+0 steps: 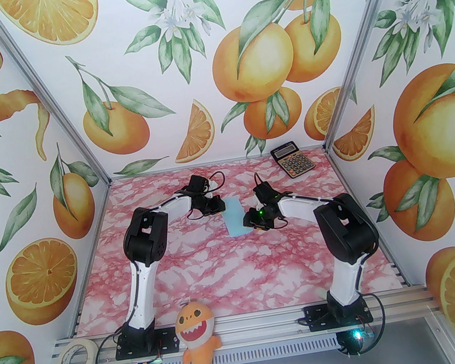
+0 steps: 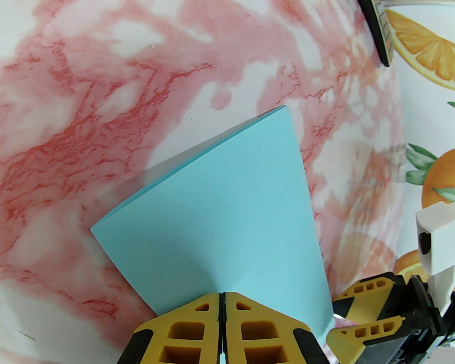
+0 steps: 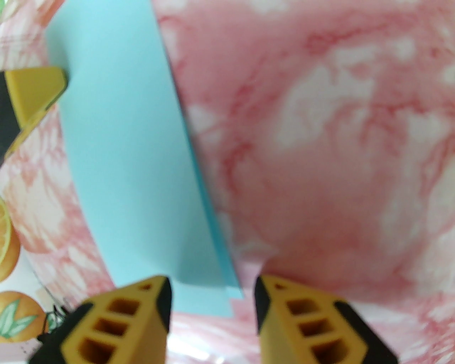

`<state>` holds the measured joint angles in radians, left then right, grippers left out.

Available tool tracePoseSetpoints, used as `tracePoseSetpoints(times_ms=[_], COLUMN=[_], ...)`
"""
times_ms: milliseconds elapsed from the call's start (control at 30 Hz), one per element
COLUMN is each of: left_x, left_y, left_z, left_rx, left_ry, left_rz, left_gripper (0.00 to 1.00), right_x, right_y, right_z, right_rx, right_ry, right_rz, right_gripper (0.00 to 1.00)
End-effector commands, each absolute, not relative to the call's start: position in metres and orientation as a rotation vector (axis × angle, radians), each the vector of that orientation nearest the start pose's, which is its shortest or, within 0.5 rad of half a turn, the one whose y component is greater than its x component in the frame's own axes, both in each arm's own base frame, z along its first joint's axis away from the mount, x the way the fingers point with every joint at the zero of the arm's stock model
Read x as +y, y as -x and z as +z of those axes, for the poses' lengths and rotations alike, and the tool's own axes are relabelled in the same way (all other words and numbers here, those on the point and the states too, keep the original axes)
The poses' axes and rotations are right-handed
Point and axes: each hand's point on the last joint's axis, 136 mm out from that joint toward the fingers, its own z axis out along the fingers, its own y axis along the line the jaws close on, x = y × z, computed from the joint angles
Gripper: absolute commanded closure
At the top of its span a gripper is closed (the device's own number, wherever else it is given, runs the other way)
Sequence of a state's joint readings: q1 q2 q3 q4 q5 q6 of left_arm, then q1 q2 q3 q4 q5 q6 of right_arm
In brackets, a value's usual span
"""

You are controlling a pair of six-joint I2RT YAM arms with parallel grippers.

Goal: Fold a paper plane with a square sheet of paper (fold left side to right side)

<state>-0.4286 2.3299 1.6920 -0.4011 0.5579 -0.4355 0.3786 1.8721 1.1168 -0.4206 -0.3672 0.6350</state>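
the pink marbled bench carries everything. the left arm and right arm rise from the near edge and bend in toward the middle, their wrists facing each other across the paper. an orange shark toy hangs over the front rail between the two bases, with a tape roll at the rail's left end. a calculator lies at the far right corner, well apart from the arms.

the paper lies flat near the middle of the bench as a narrow pale-blue strip, long side running away from the bases. the right wrist view shows two layers along its right edge, slightly offset at the near corner.

the left tool is closed, pads pressed together, its tips meeting the paper's left edge; i cannot tell whether any paper sits between the pads. one of its fingers shows touching that edge in the right wrist view.

the right tool is spread wide and holds nothing, its fingers either side of the strip's near right corner.
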Motion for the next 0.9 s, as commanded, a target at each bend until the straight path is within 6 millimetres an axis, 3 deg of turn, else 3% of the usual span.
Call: tracePoseSetpoints(times_ms=[0,167,633,867], left_x=[-0.311,-0.311,-0.312,-0.313], left_y=[-0.446,-0.445,-0.443,-0.443], left_z=[0.001,0.001,0.001,-0.002], left_rx=[2.767,2.769,2.770,2.774], left_ry=[-0.226,-0.228,-0.236,-0.239], left_rz=[-0.991,-0.993,-0.989,-0.991], left_gripper=[0.91,0.91,0.91,0.91], right_x=[0.223,0.234,0.241,0.241], right_y=[-0.359,-0.364,-0.370,-0.373], right_z=[0.039,0.047,0.068,0.091], right_rx=[2.824,2.781,2.703,2.629], right_ry=[-0.237,-0.250,-0.287,-0.260], right_rz=[0.873,0.981,1.115,1.191], right_gripper=[0.57,0.58,0.57,0.58])
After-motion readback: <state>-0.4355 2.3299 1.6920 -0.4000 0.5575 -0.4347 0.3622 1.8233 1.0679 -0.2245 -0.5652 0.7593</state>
